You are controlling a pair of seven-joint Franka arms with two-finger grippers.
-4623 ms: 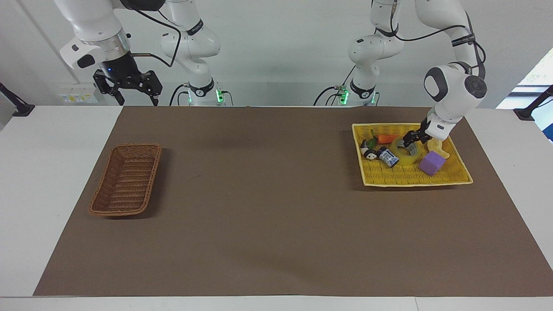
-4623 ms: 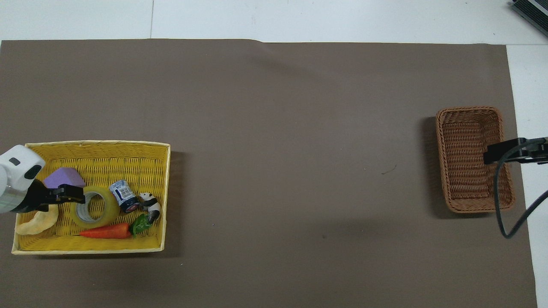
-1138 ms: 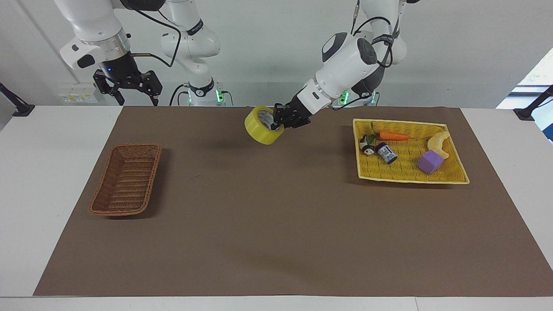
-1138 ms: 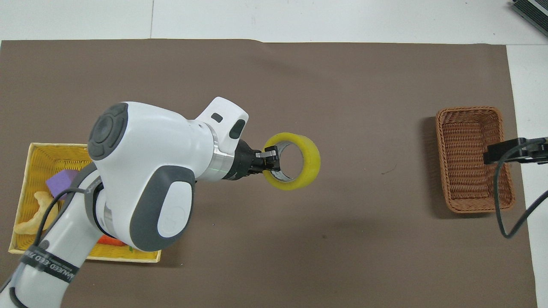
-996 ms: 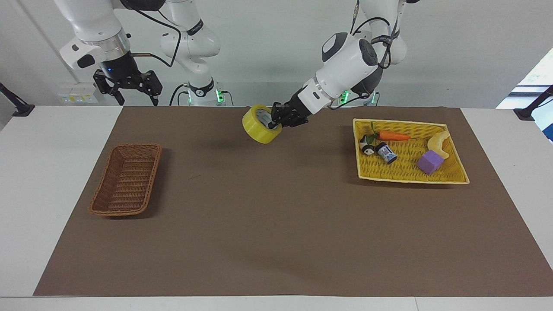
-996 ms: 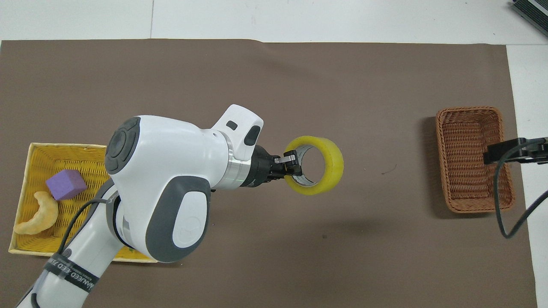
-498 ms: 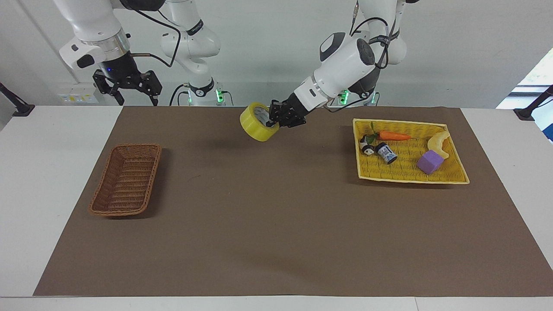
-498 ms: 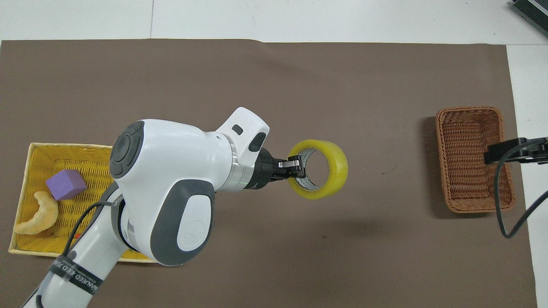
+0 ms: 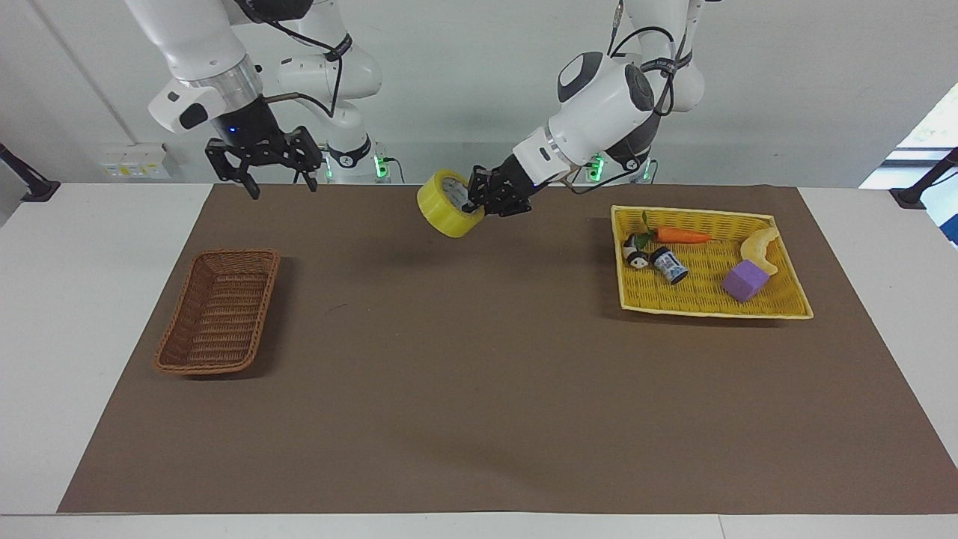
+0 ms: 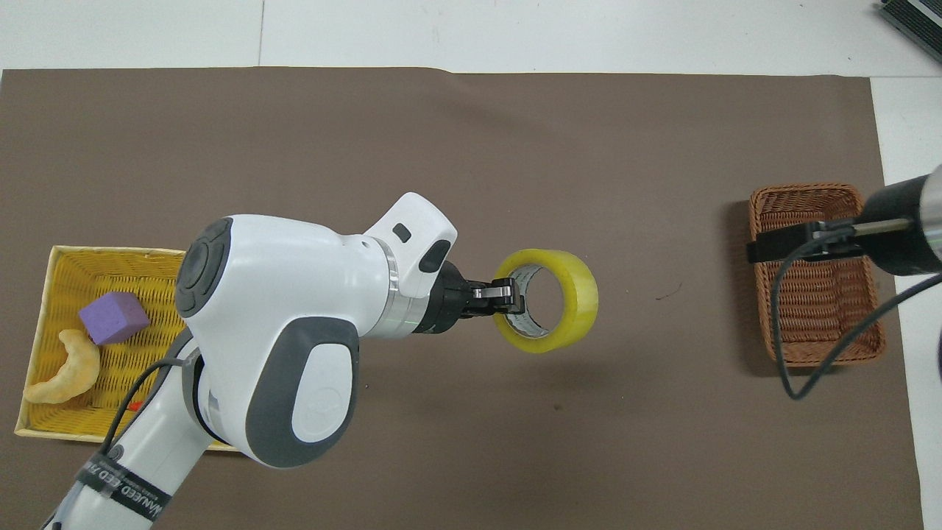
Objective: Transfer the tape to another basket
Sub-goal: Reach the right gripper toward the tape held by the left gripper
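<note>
While airborne, tape (image 9: pixel 447 213) in left end effector (image 9: pixel 476 203)

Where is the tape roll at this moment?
The tape roll is held in the air by the left gripper, above the middle of the brown mat, between the yellow tray and the brown wicker basket.

Yellow tape (image 9: pixel 447 215) hangs tilted above the mat; brown wicker basket (image 9: pixel 218 312) sits empty.

It looks like a robot lab: two white robot arms (image 9: pixel 599 97) stand at a white counter (image 9: pixel 90 247) with a brown mat (image 9: pixel 479 389), by plain walls.
</note>
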